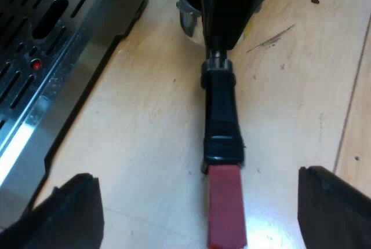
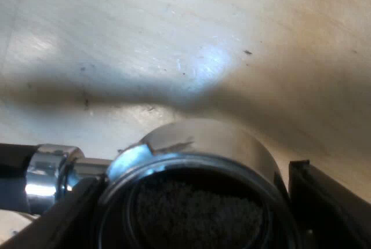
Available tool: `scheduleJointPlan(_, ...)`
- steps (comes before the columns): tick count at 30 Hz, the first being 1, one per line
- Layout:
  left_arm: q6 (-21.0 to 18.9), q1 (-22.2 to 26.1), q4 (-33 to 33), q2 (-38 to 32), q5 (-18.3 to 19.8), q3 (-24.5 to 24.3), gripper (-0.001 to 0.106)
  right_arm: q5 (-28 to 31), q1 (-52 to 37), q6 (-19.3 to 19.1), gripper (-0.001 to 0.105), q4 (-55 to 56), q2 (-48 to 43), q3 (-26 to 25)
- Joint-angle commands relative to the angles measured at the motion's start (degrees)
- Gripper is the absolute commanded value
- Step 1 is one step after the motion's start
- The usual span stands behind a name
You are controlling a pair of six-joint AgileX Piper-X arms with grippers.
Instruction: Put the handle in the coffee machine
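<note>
Left wrist view: the metal holder (image 1: 186,14) lies on the pale wooden table (image 1: 145,133). Its dark handle (image 1: 221,110) runs from twelve o'clock down to the red end (image 1: 226,211), which sits untouched between the wide-apart black fingers of my left gripper (image 1: 195,188). The steel espresso machine's slotted tray (image 1: 52,58) lies at ten o'clock.

Right wrist view: my right gripper (image 2: 194,202) looks clamped on the holder's round basket (image 2: 220,139), which is full of ground coffee (image 2: 197,214).

The step in hand seems to be the pick-up. The next move calls for lifting the holder level and turning it into the machine's front. No writing can be read.
</note>
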Motion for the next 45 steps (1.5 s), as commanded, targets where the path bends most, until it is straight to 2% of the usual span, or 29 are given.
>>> scheduleJointPlan(1, 0.2, -0.3, -2.6, 0.1, 0.6, 1.1, 0.071, -1.0, -0.3, -0.3, 0.000, 0.9, -0.9, -2.5)
scheduleJointPlan(6, 0.2, -0.3, -3.7, 0.1, 0.7, 3.1, 0.071, -1.0, -0.3, -0.8, 0.000, 2.9, -0.9, -5.6)
scheduleJointPlan(10, 3.3, -0.3, -3.7, 0.1, 0.7, 5.1, 0.068, -1.0, -0.3, -1.1, 0.000, 4.5, -0.9, -7.8)
scheduleJointPlan(16, 4.1, -0.3, -4.9, 0.1, 0.7, 7.3, 0.063, -3.5, -0.3, -1.9, 0.000, 5.4, -0.9, -9.6)
scheduleJointPlan(21, 6.0, -0.3, -7.3, 1.5, 1.7, 7.6, 0.063, -6.1, -0.3, -2.4, 0.000, 5.4, -0.9, -9.7)
scheduleJointPlan(27, 6.0, -0.3, -11.2, 6.7, 2.9, 7.6, 0.063, -7.5, -0.3, -2.9, 0.000, 5.4, -0.9, -9.7)
scheduleJointPlan(33, 6.0, -0.3, -11.5, 8.8, 2.9, 7.6, 0.063, -7.4, -0.3, -3.3, 0.000, 5.4, -0.9, -9.7)
scheduleJointPlan(45, 6.0, -0.3, -11.8, 8.8, 2.9, 7.6, 0.063, -7.4, -0.3, -3.7, 0.000, 5.4, -0.9, -9.7)
